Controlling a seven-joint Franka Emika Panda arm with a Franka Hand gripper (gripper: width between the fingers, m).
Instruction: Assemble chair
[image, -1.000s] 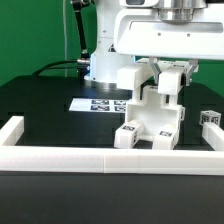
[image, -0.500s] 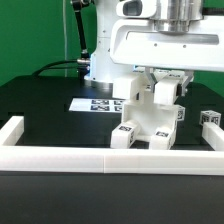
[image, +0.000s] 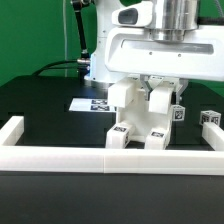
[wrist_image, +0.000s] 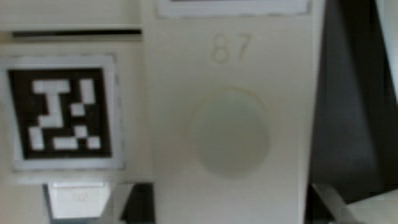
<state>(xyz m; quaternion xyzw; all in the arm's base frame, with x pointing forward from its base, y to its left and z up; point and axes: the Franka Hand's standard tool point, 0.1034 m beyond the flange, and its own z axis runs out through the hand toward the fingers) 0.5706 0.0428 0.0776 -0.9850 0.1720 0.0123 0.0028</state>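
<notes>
The chair (image: 143, 118) is a partly joined white block of slab and posts, with small tags on its lower ends. It stands on the black table just behind the front rail. My gripper (image: 162, 84) comes down from above, shut on one of its level bars. In the wrist view, a wide white bar (wrist_image: 228, 120) of the chair fills the frame between the jaws of my gripper (wrist_image: 224, 206). The bar has an embossed number and an oval mark, and a tag (wrist_image: 66, 108) sits beside it. The fingertips are mostly hidden behind the part.
A low white border rail (image: 90, 159) runs along the table's front and turns back at both ends. The marker board (image: 92, 103) lies flat behind the chair. A small tagged white piece (image: 210, 119) stands at the exterior view's right. The arm's base (image: 100, 62) is at the back.
The hand has turned and shifted toward the exterior view's left with the chair in it. The chair's posts now face the camera more squarely. The grip stayed shut.
</notes>
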